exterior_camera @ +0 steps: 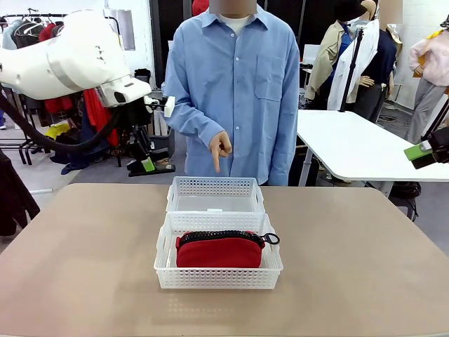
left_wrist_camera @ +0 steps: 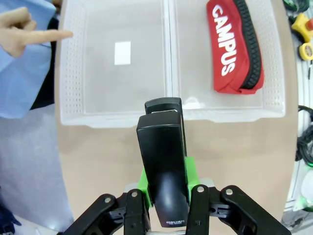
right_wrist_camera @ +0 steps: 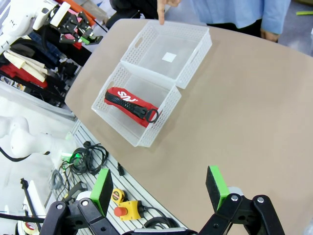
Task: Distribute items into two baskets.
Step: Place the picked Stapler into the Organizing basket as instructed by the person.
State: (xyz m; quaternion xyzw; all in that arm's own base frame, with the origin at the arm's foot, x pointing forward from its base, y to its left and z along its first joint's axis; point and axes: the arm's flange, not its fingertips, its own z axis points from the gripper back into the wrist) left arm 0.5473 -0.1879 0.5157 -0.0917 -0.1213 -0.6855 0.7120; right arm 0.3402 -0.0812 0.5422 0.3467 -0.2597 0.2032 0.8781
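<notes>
Two white lattice baskets sit end to end mid-table. The far basket (exterior_camera: 215, 185) (left_wrist_camera: 68, 73) (right_wrist_camera: 195, 54) is empty but for a white label. In the near basket (exterior_camera: 219, 279) (left_wrist_camera: 276, 73) (right_wrist_camera: 164, 115) lies the red pouch (exterior_camera: 219, 250) (left_wrist_camera: 230, 44) (right_wrist_camera: 128, 104), zipper up. My left gripper (exterior_camera: 149, 163) (left_wrist_camera: 166, 196) hangs above the table's far left edge, shut on the black stapler (left_wrist_camera: 164, 166), which points toward the baskets. The right gripper (exterior_camera: 428, 151) (right_wrist_camera: 159, 188) is raised off to the right, open and holding nothing.
A person in a blue shirt stands at the far side, one hand (exterior_camera: 219, 149) (left_wrist_camera: 29, 36) pointing down at the far basket. A white table (exterior_camera: 358, 147) stands behind on the right. Cables and a yellow button box (right_wrist_camera: 120, 203) lie below the table's near edge.
</notes>
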